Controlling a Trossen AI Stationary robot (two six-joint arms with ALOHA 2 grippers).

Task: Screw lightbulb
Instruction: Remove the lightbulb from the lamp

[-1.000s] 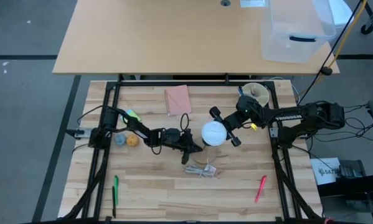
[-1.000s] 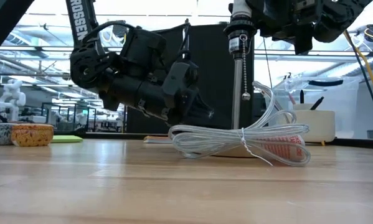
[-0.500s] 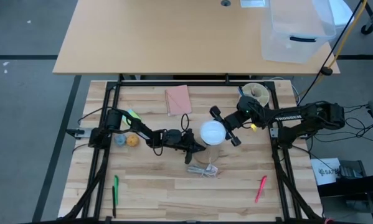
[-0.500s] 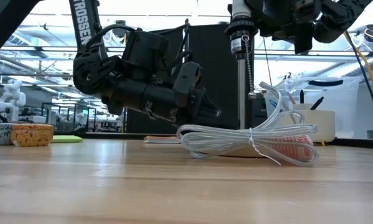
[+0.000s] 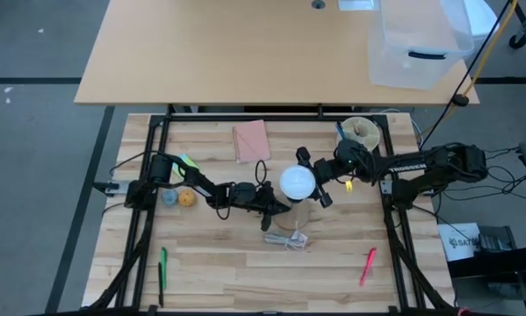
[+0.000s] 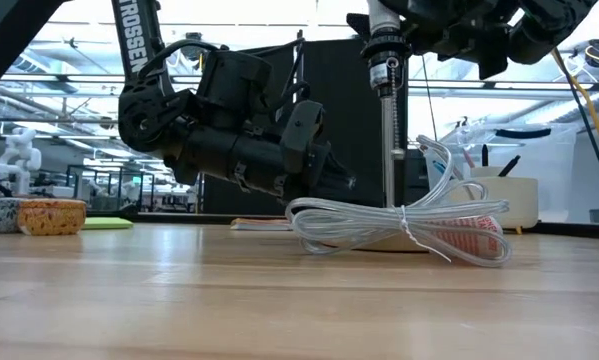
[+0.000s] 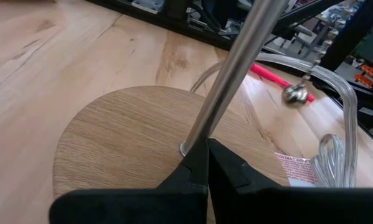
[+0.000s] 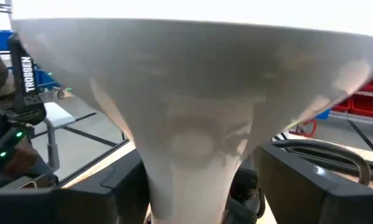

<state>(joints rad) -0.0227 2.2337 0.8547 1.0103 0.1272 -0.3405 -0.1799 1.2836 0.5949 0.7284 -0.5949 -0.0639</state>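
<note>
the bulb (image 5: 298, 183) sits near the middle of the worktop (image 5: 210, 263), raised on top of an upright metal lamp post (image 7: 233, 74) that rises from a round wooden base (image 7: 118, 149). its long axis runs straight up and down, dome on top and narrow neck pointing down into the socket; the right wrist view shows that neck (image 8: 189, 168) dropping between the two dark fingers (image 8: 298, 186) of the right end effector (image 5: 315, 181). that end effector reaches in level from the bulb's right side, and its fingers stand apart on either side of the neck with a gap showing, so it looks wide and not clamped on the bulb at this moment. the left end effector (image 7: 202, 171) is low at the foot of the post, its tips pinched fully together right against the metal where the post meets the wooden base, apparently steadying the lamp. a coil of clear cable (image 6: 399, 225) lies on the worktop just in front of the base. the right arm is plainly the nearer one to the bulb, since the bulb lies directly between its fingers, while the left one is well below it. judging from this, any turning has to go about the vertical axis, and the right fingers would need to close on the neck again before twisting.
</note>
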